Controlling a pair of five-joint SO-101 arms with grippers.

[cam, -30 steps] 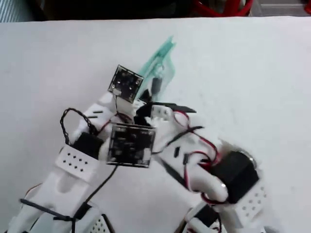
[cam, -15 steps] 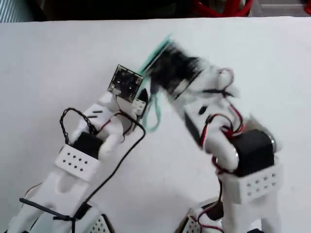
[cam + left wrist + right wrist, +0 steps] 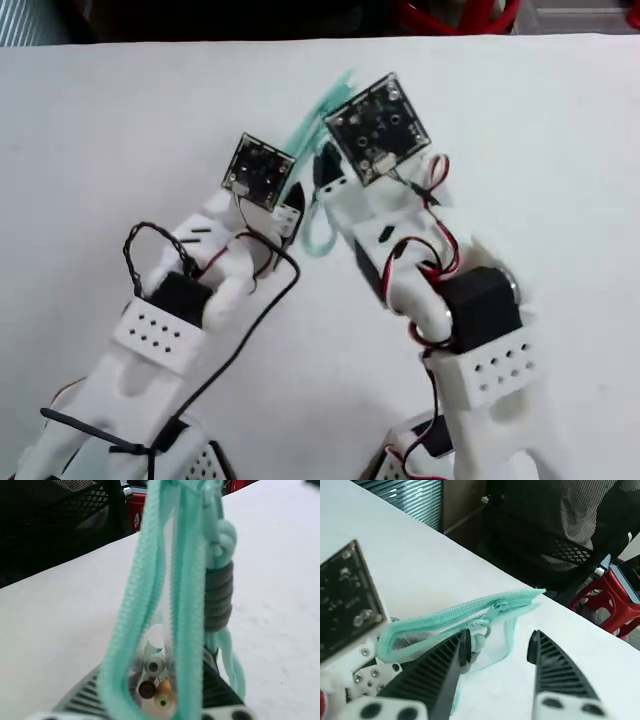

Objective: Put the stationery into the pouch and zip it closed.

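Spread right pincer (image 3: 500, 641) just beside pouch (image 3: 445, 615)

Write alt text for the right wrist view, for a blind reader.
The right gripper, jaws open, hangs over a white table beside the zipper pull of a mint-green pouch whose zip is partly open. A black mesh chair stands behind.

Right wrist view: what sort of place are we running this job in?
Most likely an office or lab workroom. There is a white table with a black mesh office chair behind it, a red plastic stool beside the chair, and what look like slatted blinds further back.
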